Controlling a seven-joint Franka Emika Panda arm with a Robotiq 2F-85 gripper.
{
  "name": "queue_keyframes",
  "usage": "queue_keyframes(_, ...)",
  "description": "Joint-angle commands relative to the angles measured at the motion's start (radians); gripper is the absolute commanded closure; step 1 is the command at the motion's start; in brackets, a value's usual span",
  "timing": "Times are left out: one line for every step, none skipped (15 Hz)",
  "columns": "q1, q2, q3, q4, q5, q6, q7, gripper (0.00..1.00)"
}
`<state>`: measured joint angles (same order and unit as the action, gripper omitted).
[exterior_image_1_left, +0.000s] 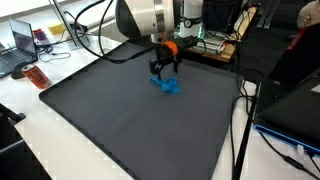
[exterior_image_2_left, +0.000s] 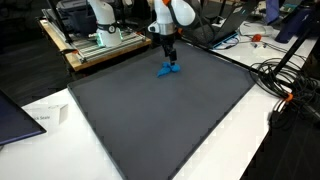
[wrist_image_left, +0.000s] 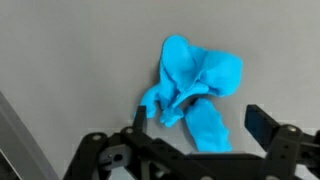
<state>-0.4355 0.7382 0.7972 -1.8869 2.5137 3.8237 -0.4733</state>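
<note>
I am watching the hand (exterior_image_1_left: 166, 71) hanging straight down over a small blue cloth (exterior_image_1_left: 167, 86). Both are toward the far side of the table (exterior_image_1_left: 20, 135), which is wearing a dark grey mat (exterior_image_2_left: 160, 120). The jaws are standing as wide apart as they go and are gripping nothing.

In the wrist view the fingertips (wrist_image_left: 262, 122) are showing on either side of the lower end of the cloth. The fabric is lying in the gap between them and is not being pinched. Whether the tips are touching the mat I cannot tell.

The cloth is sitting bunched in a loose, folded wad, not spread flat. To my eye that is why the hand is pointing at it from directly above, with its fingers straddling the raised heap.

Nothing is containing the cloth. It is resting directly on the mat, and I am seeing no bowl, box or bin on the mat around it.

The other things are keeping to the edges, well apart from the cloth. A laptop (exterior_image_1_left: 22, 40) and a small red object (exterior_image_1_left: 37, 77) are sitting off the mat on the pale table margin. Cables (exterior_image_2_left: 290, 95) are trailing past another side.
</note>
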Motion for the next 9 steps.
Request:
queue_keyframes(-0.173,-0.132,0.075,-0.238,0.000,-0.188,-0.033,0.00)
queue_keyframes(-0.223,-0.155,0.098,-0.286,-0.001,-0.234,-0.044,0.00)
queue_keyframes(-0.273,-0.175,0.123,-0.331,-0.001,-0.277,-0.060,0.00)
queue_keyframes(-0.320,-0.190,0.147,-0.368,-0.001,-0.315,-0.079,0.00)
queue_keyframes(-0.385,-0.196,0.187,-0.405,-0.011,-0.355,-0.094,0.00)
queue_keyframes(-0.450,-0.199,0.228,-0.441,-0.030,-0.396,-0.103,0.00)
queue_keyframes(-0.516,-0.193,0.276,-0.471,-0.054,-0.430,-0.105,0.00)
queue_keyframes(-0.582,-0.186,0.323,-0.501,-0.089,-0.465,-0.094,0.00)
queue_keyframes(-0.644,-0.172,0.367,-0.530,-0.132,-0.499,-0.073,0.00)
